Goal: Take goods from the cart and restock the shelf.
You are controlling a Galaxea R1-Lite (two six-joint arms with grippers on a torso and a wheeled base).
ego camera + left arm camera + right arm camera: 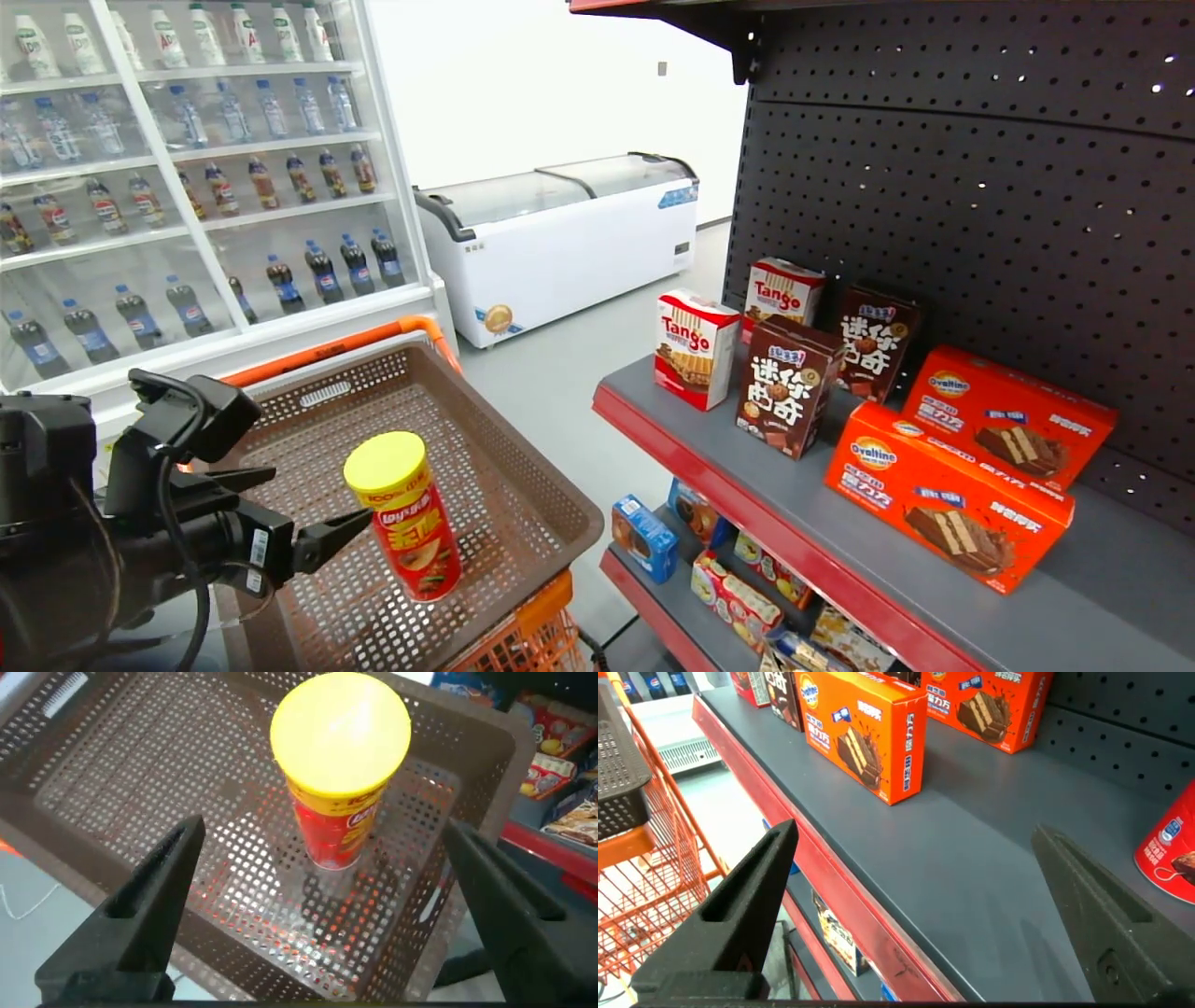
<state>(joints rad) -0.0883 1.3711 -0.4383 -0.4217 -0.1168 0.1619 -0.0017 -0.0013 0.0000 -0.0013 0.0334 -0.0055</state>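
The chip can [408,518] stands on its base in the cart's brown perforated basket [537,467], toward the near right part, yellow lid up. The left gripper [322,829] hangs just left of it, its 2 fingers spread wide, 1 to each side of the can and touching neither (the left wrist view shows a gap on both sides). A strip of floor runs between the basket's right rim and the shelf's red front edge [719,476].

The right gripper [915,833] hangs over the grey shelf board [971,877], jaws wide apart, holding nothing. Under it, bare board lies between an orange box [868,737] and a red tub [1172,854]. The black pegboard wall [980,187] closes the far side.
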